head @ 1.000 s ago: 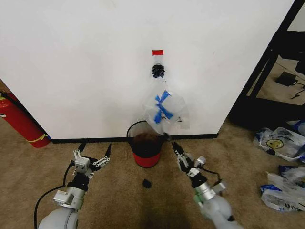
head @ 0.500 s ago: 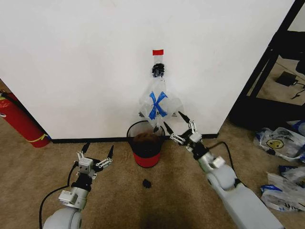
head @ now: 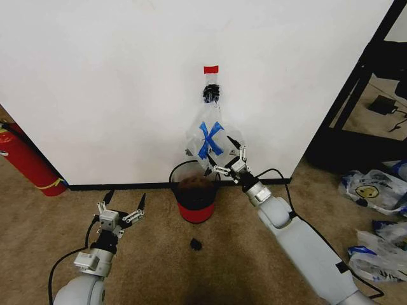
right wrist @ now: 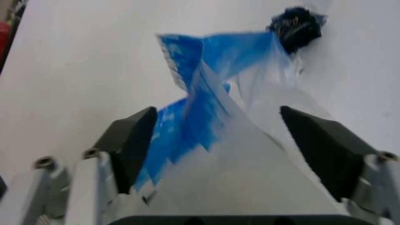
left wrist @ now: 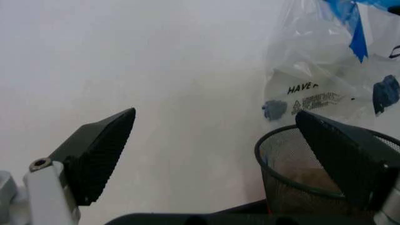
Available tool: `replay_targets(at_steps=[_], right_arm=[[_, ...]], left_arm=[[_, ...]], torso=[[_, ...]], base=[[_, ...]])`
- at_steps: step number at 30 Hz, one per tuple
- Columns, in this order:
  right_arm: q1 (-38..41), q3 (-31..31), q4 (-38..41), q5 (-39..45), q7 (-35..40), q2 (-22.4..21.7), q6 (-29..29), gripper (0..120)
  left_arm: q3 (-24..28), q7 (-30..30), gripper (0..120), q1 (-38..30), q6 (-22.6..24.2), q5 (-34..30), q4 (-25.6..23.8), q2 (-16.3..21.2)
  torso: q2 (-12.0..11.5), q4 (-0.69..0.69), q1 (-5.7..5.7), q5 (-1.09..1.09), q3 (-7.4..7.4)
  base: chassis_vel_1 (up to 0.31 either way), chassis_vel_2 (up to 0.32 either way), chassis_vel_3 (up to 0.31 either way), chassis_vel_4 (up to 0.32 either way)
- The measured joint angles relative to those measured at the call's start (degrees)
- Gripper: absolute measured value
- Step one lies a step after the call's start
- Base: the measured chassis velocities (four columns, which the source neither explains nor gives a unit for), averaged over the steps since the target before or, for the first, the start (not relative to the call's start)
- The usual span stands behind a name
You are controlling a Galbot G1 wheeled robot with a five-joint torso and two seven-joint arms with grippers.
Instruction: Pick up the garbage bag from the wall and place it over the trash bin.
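Observation:
The garbage bag (head: 213,138), thin clear plastic with blue print, hangs from a black hook (head: 210,93) under a red tape strip on the white wall (head: 114,82). Directly below stands the trash bin (head: 196,198), red with a black mesh rim. My right gripper (head: 227,160) is raised to the bag's lower edge and open. In the right wrist view the bag (right wrist: 231,154) lies between the spread fingers (right wrist: 134,145), with the hook (right wrist: 297,23) beyond. My left gripper (head: 121,211) hovers open above the carpet, left of the bin. Its wrist view shows the bin (left wrist: 293,178) and bag (left wrist: 325,70).
A red fire extinguisher (head: 25,162) leans at the left by the wall. Several lumpy smiley bags (head: 375,190) lie on the carpet at the right, near a black frame (head: 362,82). A small dark scrap (head: 196,243) sits in front of the bin.
My right arm has lifted a little higher and reached forward to the bag's lower edge. The bag has settled to hang flatter. The left gripper has barely shifted.

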Motion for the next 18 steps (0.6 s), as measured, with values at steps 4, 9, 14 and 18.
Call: replay_targets(at_steps=[4, 9, 14, 18], right_arm=[[-0.22, 0.63, 0.47, 0.43, -0.44, -0.94, -1.59, 55], [-0.81, 1.38, 1.51, 1.7, -0.53, -1.67, -2.39, 42], [-2.62, 2.28, 4.18, 7.2, -0.1, -2.43, -3.52, 23], [-4.62, 3.3, 6.41, 13.4, 0.29, -2.61, -3.77, 7]], left_arm=[[0.55, 0.01, 100, -1.0, 0.0, 0.17, 0.7, -0.22], [0.92, 0.05, 100, -1.84, 0.12, 0.28, 1.14, -0.22], [1.35, 0.12, 100, -2.7, 0.24, 0.3, 1.81, 0.02], [1.92, 0.16, 100, -3.62, 0.04, -0.27, 2.11, 1.03]], torso=[[0.0, 0.01, 0.0, 0.0, 0.0], [0.0, 0.01, -0.01, 0.0, 0.0], [0.0, 0.02, -0.01, 0.01, -0.01], [0.0, 0.02, -0.01, 0.0, -0.01]], base=[[0.0, 0.0, 0.0, 0.0], [0.0, 0.0, 0.0, 0.0], [0.0, 0.0, 0.0, 0.0], [0.0, 0.0, 0.0, 0.0]])
